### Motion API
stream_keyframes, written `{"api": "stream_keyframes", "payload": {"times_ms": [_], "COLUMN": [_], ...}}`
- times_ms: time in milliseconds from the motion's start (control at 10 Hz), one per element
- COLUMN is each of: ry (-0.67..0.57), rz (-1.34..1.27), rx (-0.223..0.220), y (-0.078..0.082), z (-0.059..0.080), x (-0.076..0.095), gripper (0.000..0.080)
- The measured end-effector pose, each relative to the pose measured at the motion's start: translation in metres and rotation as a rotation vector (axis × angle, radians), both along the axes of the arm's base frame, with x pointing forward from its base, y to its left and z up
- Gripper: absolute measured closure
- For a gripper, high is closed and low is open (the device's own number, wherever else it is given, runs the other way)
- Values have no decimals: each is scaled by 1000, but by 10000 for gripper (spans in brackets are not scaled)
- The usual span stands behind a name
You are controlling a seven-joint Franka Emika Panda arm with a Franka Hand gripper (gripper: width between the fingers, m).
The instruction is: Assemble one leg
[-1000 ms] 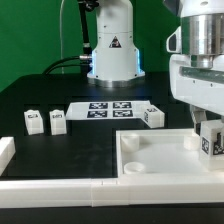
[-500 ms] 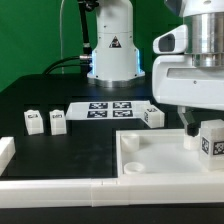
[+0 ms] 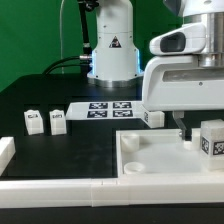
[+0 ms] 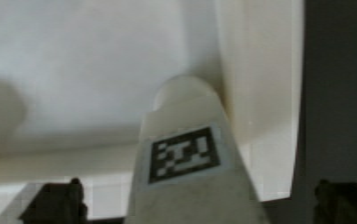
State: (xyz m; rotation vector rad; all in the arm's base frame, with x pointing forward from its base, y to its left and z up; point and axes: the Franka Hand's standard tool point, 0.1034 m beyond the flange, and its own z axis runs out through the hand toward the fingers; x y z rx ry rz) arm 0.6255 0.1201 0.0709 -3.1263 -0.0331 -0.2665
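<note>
Leg (image 3: 212, 139) stands upright in the tray (image 3: 150, 168), at its corner on the exterior view's right, presumably because a corner socket there is meant to take it. Going from the exterior view's left: two spare legs (image 3: 45, 121) sit side by side on the black desk (image 3: 60, 145), well apart from the tray; then comes the marker board (image 3: 110, 108), with another block (image 3: 152, 116) just beside its far end. The gripper (image 3: 185, 128) hangs above the tray next to the standing leg, and the wrist view shows the leg (image 4: 189, 150) between widely spread jaws that touch nothing. Open room lies above the leg; the tray's raised rim hems it in low down.
</note>
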Motion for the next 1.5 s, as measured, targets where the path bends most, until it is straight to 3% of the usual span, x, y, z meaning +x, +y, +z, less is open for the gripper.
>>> {"api": "stream_keyframes", "payload": {"times_ms": [300, 500, 600, 700, 900, 1500], "ry": [-3, -2, -2, -1, -1, -22], "rz": [194, 178, 178, 178, 156, -726], "rx": [-61, -59, -59, -59, -56, 94], "y": [-6, -6, -6, -6, -6, 0], "z": [0, 0, 0, 0, -1, -5], "x": [2, 2, 2, 1, 1, 0], "gripper": [151, 421, 421, 508, 508, 508]}}
